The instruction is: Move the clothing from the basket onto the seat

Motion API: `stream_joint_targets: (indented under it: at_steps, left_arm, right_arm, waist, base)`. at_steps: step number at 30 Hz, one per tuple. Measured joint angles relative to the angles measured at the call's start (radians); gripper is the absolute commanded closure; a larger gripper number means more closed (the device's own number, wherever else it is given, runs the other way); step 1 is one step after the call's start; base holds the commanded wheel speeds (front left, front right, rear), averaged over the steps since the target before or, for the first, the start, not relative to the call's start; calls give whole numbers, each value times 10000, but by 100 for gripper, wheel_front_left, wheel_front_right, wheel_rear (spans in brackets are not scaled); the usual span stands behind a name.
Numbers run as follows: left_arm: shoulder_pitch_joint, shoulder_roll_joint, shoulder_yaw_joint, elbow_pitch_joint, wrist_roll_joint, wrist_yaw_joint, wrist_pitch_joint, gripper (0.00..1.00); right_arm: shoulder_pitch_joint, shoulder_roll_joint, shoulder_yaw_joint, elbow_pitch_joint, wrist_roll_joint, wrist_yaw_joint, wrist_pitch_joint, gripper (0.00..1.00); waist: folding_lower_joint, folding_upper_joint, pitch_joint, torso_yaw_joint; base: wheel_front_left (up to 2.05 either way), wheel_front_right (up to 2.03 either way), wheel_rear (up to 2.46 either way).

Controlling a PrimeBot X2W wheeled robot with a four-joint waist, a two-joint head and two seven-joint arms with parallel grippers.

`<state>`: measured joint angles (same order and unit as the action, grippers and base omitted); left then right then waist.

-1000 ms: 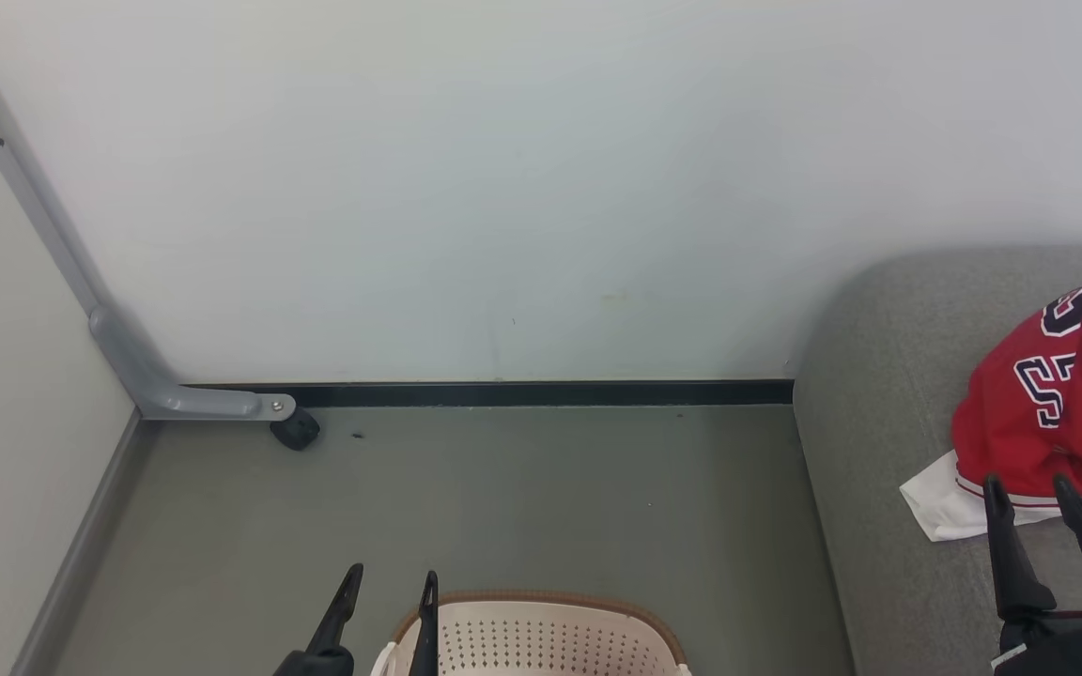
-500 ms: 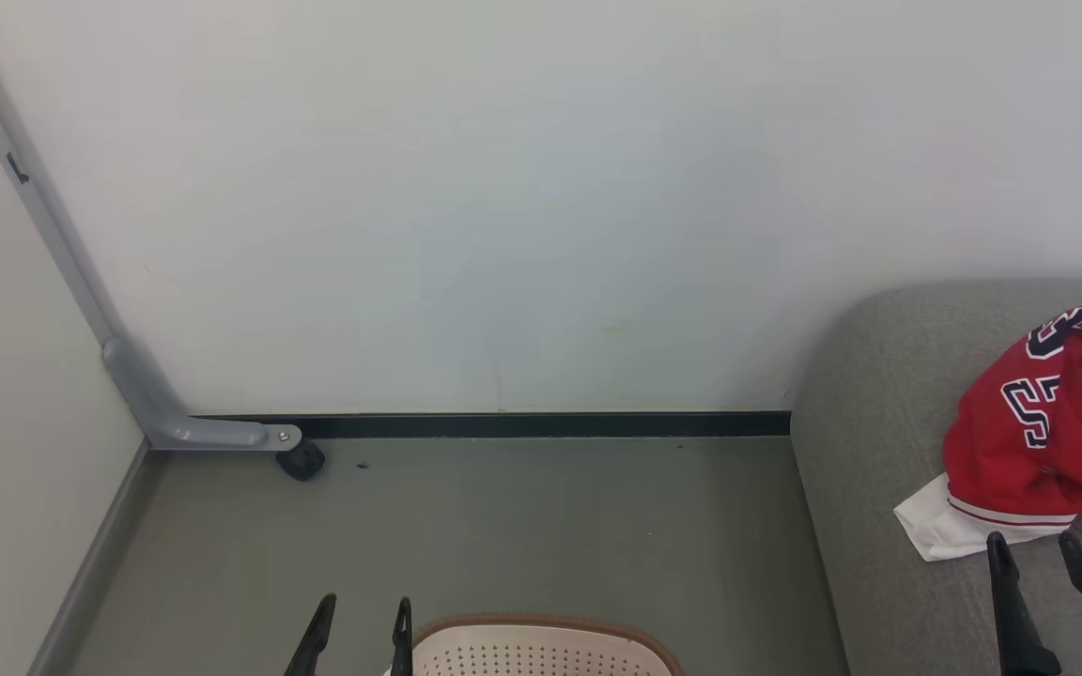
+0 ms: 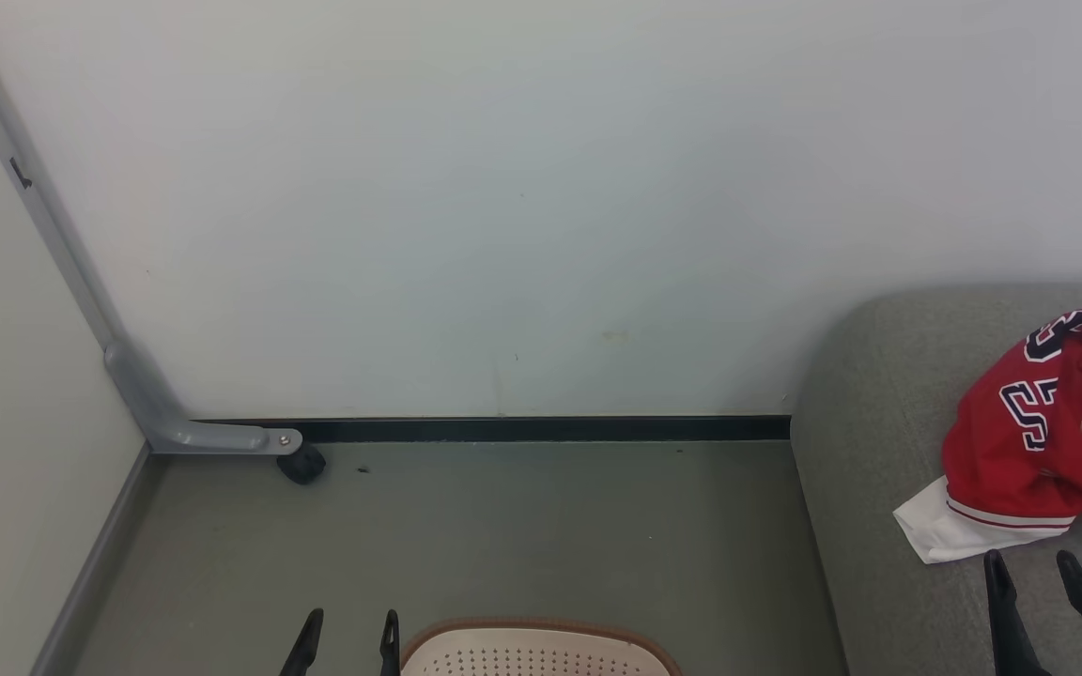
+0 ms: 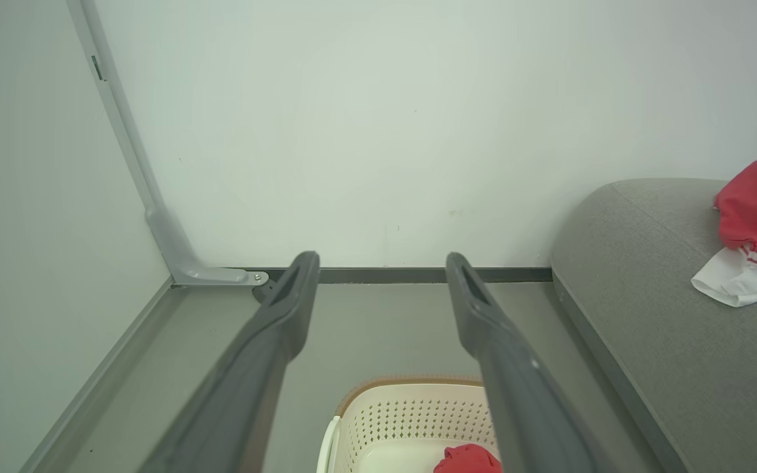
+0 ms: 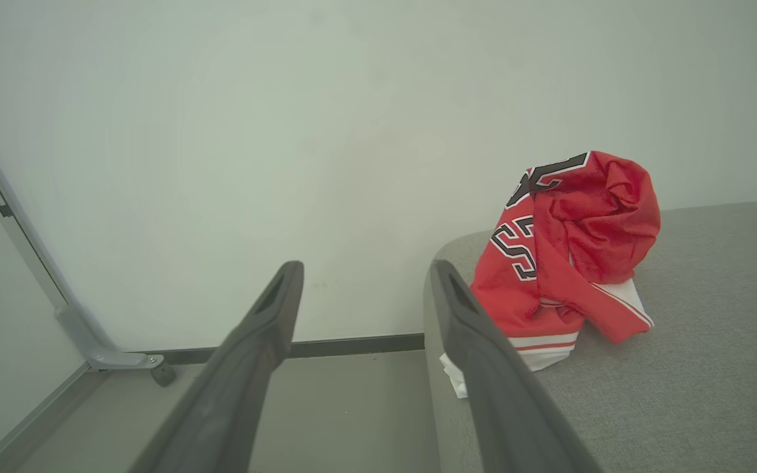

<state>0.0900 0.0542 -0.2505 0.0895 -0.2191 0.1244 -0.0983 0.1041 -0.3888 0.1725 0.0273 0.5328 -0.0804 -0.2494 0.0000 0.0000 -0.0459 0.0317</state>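
The jersey [image 3: 1029, 441] lies crumpled on the seat [image 3: 879, 394]; its navy letters are creased, with an "S" legible. A red garment [image 4: 467, 458] lies in the basket [image 3: 532, 631]. Left gripper [image 3: 353, 616] and right gripper [image 3: 1027, 558]: fingers spread, empty.

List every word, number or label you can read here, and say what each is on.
"S": navy-and-white letter on the red jersey; the letter beside it is partly folded under and cannot be read.
A second marking higher on the jersey: too crumpled to read.
No text can be seen on the basket or the seat.
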Motion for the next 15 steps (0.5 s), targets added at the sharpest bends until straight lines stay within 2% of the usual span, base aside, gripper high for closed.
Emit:
stream_joint_targets:
  at_steps: [15]
  left_arm:
    - [1, 0, 48, 153, -86, 0, 88, 0]
  right_arm:
    - [105, 12, -107, -268, -107, -2, 0, 0]
  waist:
    - [0, 0, 62, 15]
  base:
    - [0, 0, 0]
